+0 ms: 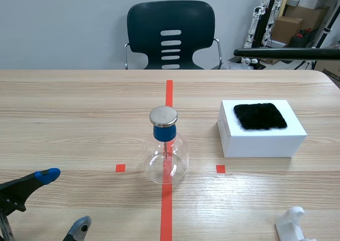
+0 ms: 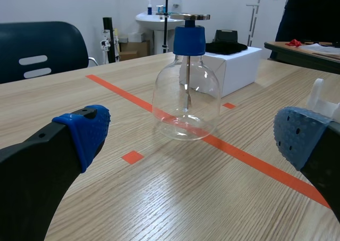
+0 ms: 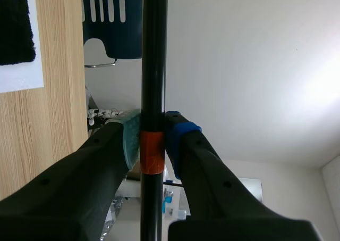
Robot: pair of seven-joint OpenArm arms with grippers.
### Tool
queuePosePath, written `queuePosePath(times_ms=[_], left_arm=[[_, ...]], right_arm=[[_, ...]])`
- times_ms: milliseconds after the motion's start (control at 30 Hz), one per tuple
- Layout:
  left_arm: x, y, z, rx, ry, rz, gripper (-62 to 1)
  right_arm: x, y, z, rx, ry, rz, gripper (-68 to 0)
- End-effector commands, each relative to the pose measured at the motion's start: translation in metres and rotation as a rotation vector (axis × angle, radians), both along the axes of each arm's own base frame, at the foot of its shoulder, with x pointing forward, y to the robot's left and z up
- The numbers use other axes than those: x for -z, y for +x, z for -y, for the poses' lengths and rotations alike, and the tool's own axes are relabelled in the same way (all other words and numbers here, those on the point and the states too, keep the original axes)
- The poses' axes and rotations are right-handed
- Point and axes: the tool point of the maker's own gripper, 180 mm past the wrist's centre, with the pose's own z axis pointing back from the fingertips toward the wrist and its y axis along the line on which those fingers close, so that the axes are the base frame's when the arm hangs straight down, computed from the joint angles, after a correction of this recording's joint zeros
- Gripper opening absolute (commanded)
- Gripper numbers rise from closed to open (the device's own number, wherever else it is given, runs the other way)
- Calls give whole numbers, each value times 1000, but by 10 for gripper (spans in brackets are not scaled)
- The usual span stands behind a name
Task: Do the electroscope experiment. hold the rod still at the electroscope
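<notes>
Clamped between the pads of the right gripper [image 3: 152, 137]: a black rod [image 1: 287, 53], pinched at its orange band [image 3: 151, 153]. Held level and high at the scene's right, free end pointing toward the middle of the table. Well apart from the electroscope [image 1: 166, 145]: off to the right of its metal disc [image 1: 163, 115] and higher, not touching it. Upright on the orange centre line, a glass flask with a blue stopper [image 1: 164, 133] and a thin stem hanging inside. Low at the near left, the left gripper [image 1: 64, 201], fingers spread wide, gripping nothing; straight ahead of its gap, the electroscope, untouched. To the flask's right, a white box [image 1: 263, 142] carrying a black furry pad [image 1: 260, 116]. At the near right edge, a white plastic stand [image 1: 292, 222]. Beyond the table, a dark chair [image 1: 170, 33].
</notes>
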Motion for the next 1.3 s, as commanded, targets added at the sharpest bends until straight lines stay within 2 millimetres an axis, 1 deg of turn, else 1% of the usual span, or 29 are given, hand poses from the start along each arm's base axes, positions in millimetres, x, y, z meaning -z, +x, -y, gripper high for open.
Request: queuePosePath(times_ms=[0,667,800,900,1000,1167,1267], left_arm=[[-7,3,1,-2,-24,25,14],[-7,3,1,-2,-24,25,14],[-7,3,1,-2,-24,25,14],[-7,3,1,-2,-24,25,14],[-7,3,1,-2,-24,25,14],[-7,3,1,-2,-24,25,14],[-7,3,1,-2,-24,25,14]], right_arm=[[-11,4,-4,-19,-2,40,-662],[-11,5,-3,-13,-7,40,-662],[-13,7,-6,-33,-22,39,-662],[-15,14,-7,-35,-44,41,-662],[-12,24,-11,-36,-62,29,-662],[-12,45,-24,-40,-72,44,-662],[-8,57,-35,-52,-95,46,-662]])
